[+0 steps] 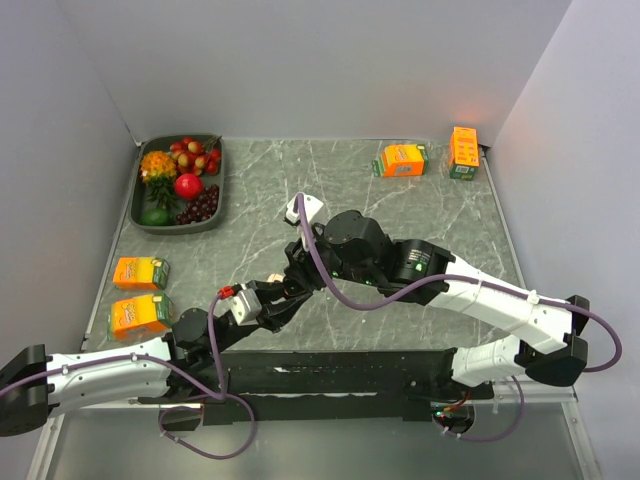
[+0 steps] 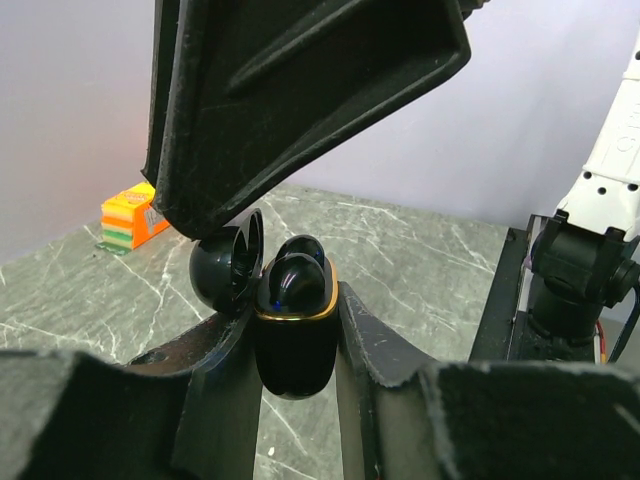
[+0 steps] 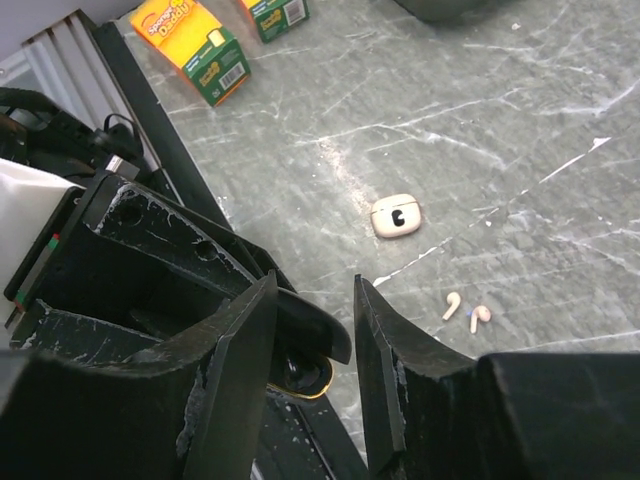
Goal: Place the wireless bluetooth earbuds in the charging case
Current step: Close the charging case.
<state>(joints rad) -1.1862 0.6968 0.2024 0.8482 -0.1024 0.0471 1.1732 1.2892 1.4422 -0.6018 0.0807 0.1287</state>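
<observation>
Currently the left gripper [image 2: 297, 325] clamps the upright, open black charging case [image 2: 293, 352], black buds [image 2: 290, 278] in it, straight below the right gripper's [image 3: 315, 290] half-parted, empty fingers; the white earbuds [image 3: 480, 318] lie loose on the table [image 3: 520, 120] near their white case [image 3: 395, 216].

One camera looked down from high above the table [image 1: 300, 170], while both wrist cameras sat close to the same black case [image 2: 295, 340].
</observation>
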